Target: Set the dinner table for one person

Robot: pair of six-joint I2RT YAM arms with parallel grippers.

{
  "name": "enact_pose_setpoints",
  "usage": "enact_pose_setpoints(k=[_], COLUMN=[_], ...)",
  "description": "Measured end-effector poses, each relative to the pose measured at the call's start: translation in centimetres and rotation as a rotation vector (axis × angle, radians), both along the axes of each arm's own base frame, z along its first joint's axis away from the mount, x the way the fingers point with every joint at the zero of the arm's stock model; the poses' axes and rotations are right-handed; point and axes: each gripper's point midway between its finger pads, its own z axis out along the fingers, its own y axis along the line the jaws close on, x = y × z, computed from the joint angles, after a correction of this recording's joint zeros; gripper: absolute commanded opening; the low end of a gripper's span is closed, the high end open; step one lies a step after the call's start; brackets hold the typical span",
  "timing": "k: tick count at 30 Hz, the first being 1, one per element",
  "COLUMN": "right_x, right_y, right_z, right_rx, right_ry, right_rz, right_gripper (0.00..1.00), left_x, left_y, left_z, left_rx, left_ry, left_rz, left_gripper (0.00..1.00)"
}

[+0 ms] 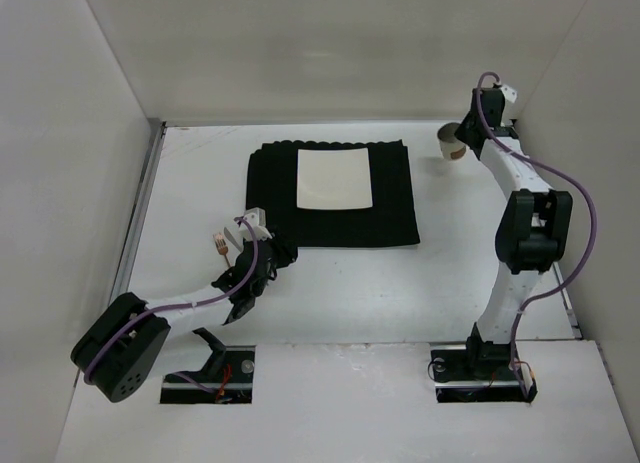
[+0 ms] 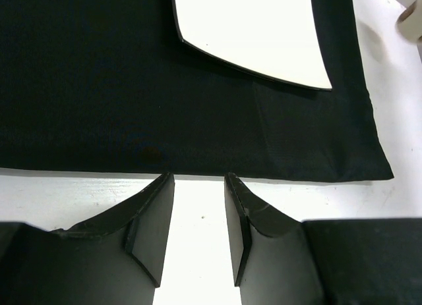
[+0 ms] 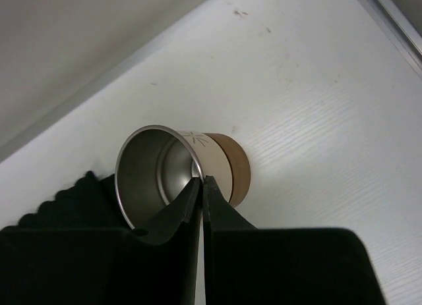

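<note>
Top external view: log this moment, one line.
right pincer: shut on silver metal cup rim | left pincer: open, near black cloth placemat | white square plate: on placemat

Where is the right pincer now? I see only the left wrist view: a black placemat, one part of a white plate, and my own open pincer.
Observer: The right pincer is at a cup, at the far right of the dinner table, beside the far right corner of the placemat.
Operator: Does it hold the cup?
Observer: Yes. It is shut on the rim, one finger inside the cup and one outside.
Operator: Is the plate centred on the placemat?
Observer: The plate lies midway between left and right, but nearer to the placemat's far edge.
</note>
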Motion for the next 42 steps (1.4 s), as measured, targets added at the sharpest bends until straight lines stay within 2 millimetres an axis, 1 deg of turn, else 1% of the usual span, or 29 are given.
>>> enact_pose_setpoints(k=[2, 3, 4, 6, 9, 12, 14, 16, 19, 23, 27, 32, 36, 40, 42], right_x=[0.1, 0.2, 0.3, 0.6, 0.7, 0.7, 0.9, 1.3, 1.9, 2.3, 2.8, 2.5, 2.3, 2.3, 2.4], right_y=[1.6, 2.8, 4.0, 6.6, 10.6, 14.2, 15.9, 16.9, 17.5, 17.7, 17.9, 17.9, 17.5, 17.1, 17.0], right_z=[2.1, 3.2, 4.0, 5.0, 5.2, 5.2, 5.2, 4.9, 3.6, 1.4, -0.4, -2.6, -4.2, -5.0, -5.0], right_rx=[-0.005, -0.006, -0.005, -0.001, 0.023, 0.069, 0.103, 0.129, 0.163, 0.188, 0.206, 0.221, 0.226, 0.231, 0.235], right_ry=[-0.048, -0.073, -0.093, -0.123, -0.138, -0.155, -0.172, -0.184, -0.179, -0.15, -0.139, -0.106, -0.087, -0.087, -0.091], right_rz=[0.03, 0.052, 0.074, 0.121, 0.196, 0.264, 0.291, 0.304, 0.3, 0.282, 0.27, 0.256, 0.245, 0.233, 0.23], right_gripper=[0.08, 0.08, 0.08, 0.08, 0.08, 0.08, 0.08, 0.08, 0.09, 0.09, 0.09, 0.09, 0.11, 0.12, 0.16], left_x=[0.0, 0.0, 0.0, 0.0, 0.0, 0.1, 0.1, 0.1, 0.1, 0.1, 0.2, 0.2, 0.2, 0.2, 0.2], left_y=[0.0, 0.0, 0.0, 0.0, 0.0, 0.1, 0.1, 0.1, 0.1, 0.2, 0.2, 0.3, 0.3, 0.3, 0.3], left_z=[0.0, 0.0, 0.0, 0.0, 0.0, 0.0, 0.0, 0.0, 0.0, 0.0, 0.0, 0.0, 0.0, 0.0, 0.0], left_rx=[0.0, -0.001, -0.001, -0.001, -0.001, -0.001, 0.0, -0.001, -0.001, -0.001, -0.001, 0.0, 0.0, 0.0, 0.003], left_ry=[-0.001, -0.001, -0.001, -0.001, -0.001, -0.001, -0.001, -0.001, -0.001, -0.001, -0.001, -0.001, -0.001, -0.001, -0.002], left_rz=[0.0, 0.0, 0.0, 0.0, 0.0, 0.002, 0.003, 0.005, 0.005, 0.006, 0.007, 0.009, 0.011, 0.012, 0.011], left_gripper=[0.34, 0.34, 0.34, 0.34, 0.34, 0.34, 0.34, 0.34, 0.34, 0.34, 0.34, 0.34, 0.34, 0.34, 0.34])
